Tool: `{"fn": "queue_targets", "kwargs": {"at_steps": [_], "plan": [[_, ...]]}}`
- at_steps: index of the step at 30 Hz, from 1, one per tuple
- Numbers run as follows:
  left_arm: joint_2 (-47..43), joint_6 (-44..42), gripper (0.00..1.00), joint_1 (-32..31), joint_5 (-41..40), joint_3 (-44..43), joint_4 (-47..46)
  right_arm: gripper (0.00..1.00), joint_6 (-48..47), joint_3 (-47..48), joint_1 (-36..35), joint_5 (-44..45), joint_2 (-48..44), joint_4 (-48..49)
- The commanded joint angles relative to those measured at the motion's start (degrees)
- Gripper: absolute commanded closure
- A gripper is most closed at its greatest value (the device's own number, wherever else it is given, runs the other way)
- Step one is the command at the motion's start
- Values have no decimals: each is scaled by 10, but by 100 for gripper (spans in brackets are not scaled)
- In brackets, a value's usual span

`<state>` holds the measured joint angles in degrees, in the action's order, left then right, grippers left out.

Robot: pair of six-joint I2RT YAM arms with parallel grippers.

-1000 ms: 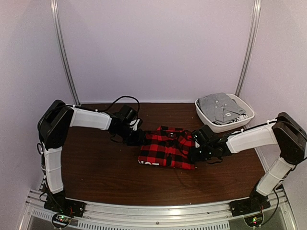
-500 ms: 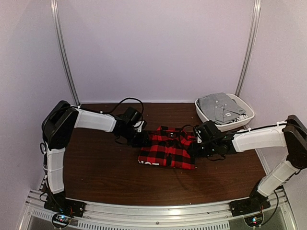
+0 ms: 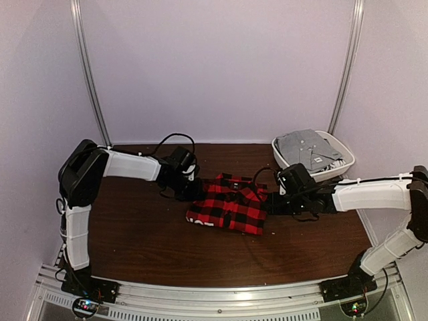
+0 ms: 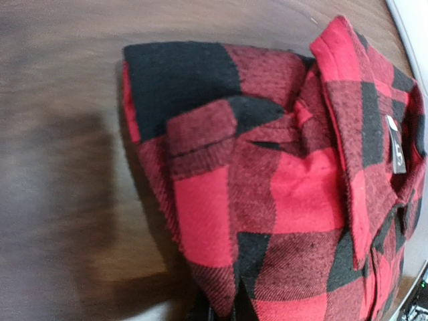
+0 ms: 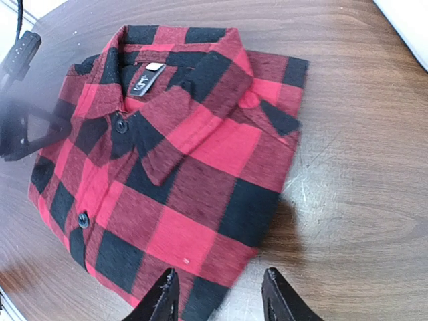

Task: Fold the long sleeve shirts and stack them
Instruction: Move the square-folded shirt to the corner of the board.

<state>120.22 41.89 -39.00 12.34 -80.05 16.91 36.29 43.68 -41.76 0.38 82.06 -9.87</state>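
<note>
Right wrist view showed you the right hand (image 5: 221, 302) spread at the folded shirt (image 5: 167, 154) on the counter (image 5: 354, 167). Top view added the left hand (image 3: 192, 192) pinching its left edge. The shirt had since shifted left.

In the left wrist view the red-and-black buffalo-check flannel shirt (image 4: 281, 187) runs off the right and bottom edges, and the left gripper (image 4: 215, 311) is only a dark sliver at bottom centre, fingers cut off. The brown wooden table (image 4: 60, 200) at left is smeared. In the right wrist view that gripper blurs at the left edge; the shirt's dark neck label (image 5: 148, 79) is too small to read.
</note>
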Motion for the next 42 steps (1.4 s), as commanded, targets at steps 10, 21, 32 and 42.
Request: {"fn": "queue_targets", "kwargs": {"at_steps": [10, 21, 32, 42], "plan": [[-40, -158, 100, 167, -90, -37, 98, 56, 5, 16, 1, 26, -34, -28], [-7, -283, 100, 316, -107, -143, 161, 47, 7, 8, 1, 36, -111, 12], [68, -327, 100, 420, -153, -238, 169, 39, -13, 26, 2, 51, -188, 15], [151, -337, 100, 447, -177, -342, 186, 33, -15, 43, 4, 59, -210, 11]]}}
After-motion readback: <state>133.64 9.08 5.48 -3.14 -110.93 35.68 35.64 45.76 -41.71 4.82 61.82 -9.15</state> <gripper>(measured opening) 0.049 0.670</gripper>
